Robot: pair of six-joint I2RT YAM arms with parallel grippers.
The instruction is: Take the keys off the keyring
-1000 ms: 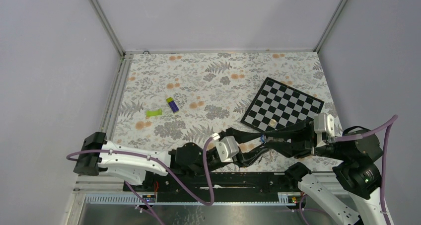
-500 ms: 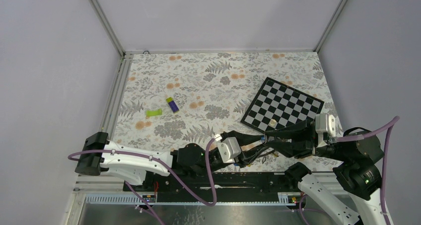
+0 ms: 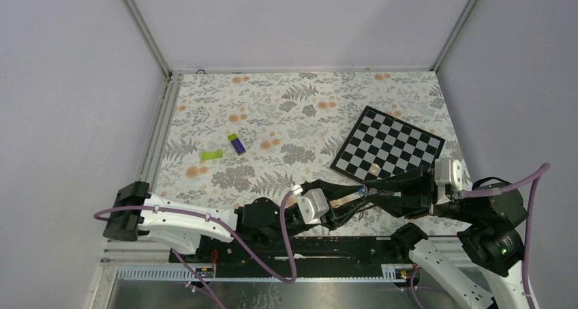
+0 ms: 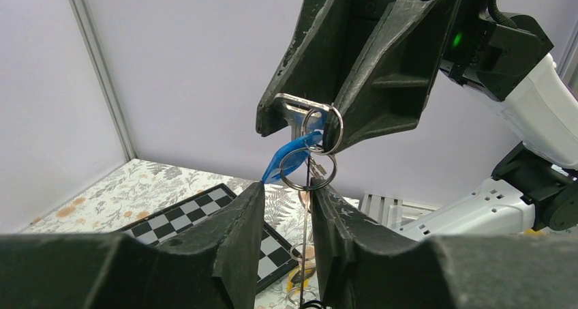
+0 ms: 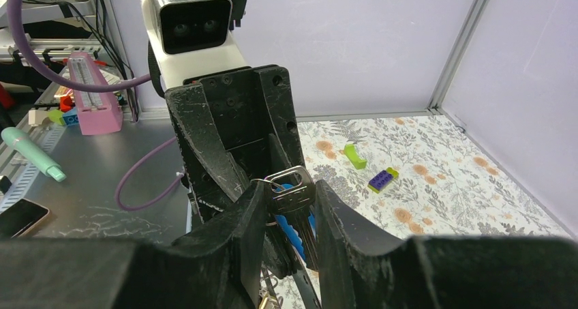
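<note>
My two grippers meet tip to tip over the table's near edge. My right gripper (image 3: pixel 369 194) (image 5: pixel 290 189) is shut on a silver key (image 5: pixel 294 185) (image 4: pixel 294 110), with a blue key (image 4: pixel 286 156) (image 5: pixel 301 232) beside it. A small wire ring (image 4: pixel 308 170) hangs from them. My left gripper (image 3: pixel 355 198) (image 4: pixel 286 194) has its jaws narrowly apart, closing on the keyring (image 4: pixel 311 235). The keyring shows plainly as silver rings in the gap. More small rings and a yellow tag (image 4: pixel 300 273) hang below it.
A chessboard (image 3: pixel 388 145) lies just beyond the grippers at the right. A purple-and-green block (image 3: pixel 236 144) and a green piece (image 3: pixel 211 155) lie at centre left. The arms' base rail (image 3: pixel 307 244) runs along the near edge. Grey walls enclose the floral table.
The grippers stay joined at the keys. The right wrist has stayed in place. The left wrist has stayed in place too.
</note>
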